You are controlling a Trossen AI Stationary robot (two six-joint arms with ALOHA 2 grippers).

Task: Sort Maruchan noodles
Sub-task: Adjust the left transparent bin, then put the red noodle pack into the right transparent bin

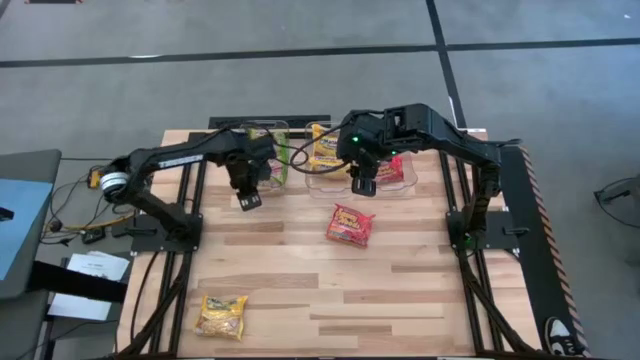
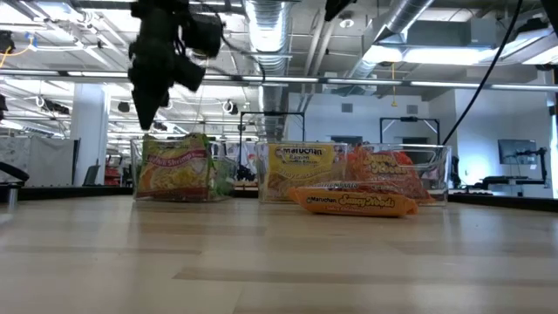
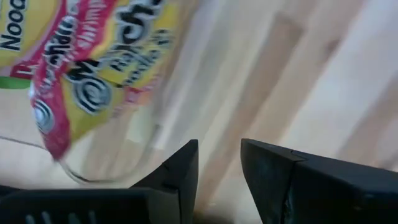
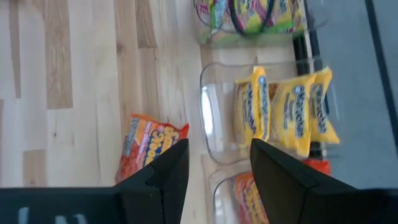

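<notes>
Two Maruchan packets lie loose on the wooden table (image 1: 300, 300): a red packet (image 1: 350, 224) just below the frame's centre in the high view, and a green-and-yellow packet (image 1: 221, 315) at lower left. The rest sit already sorted in three clear bins along the table's far edge: the green bin (image 2: 179, 167) at left in the low view, the yellow bin (image 2: 301, 170) in the middle, and the red bin (image 2: 401, 170) at right.

The left gripper (image 1: 248, 195) hangs just below the green bin in the high view; its fingers stand a little apart with bare wood between them, holding nothing. The right gripper (image 1: 362, 185) hovers above the red bin's near edge, directly above the red packet in the frame; its wrist view shows the fingers parted and empty, with the red packet beside one fingertip.

We judge the sort to be well advanced, with both arms between a drop and the next pick. The next move calls for the right gripper to descend onto the red packet, close across its flat body, and carry it to the red bin; the green-and-yellow packet at lower left falls to the left arm.
</notes>
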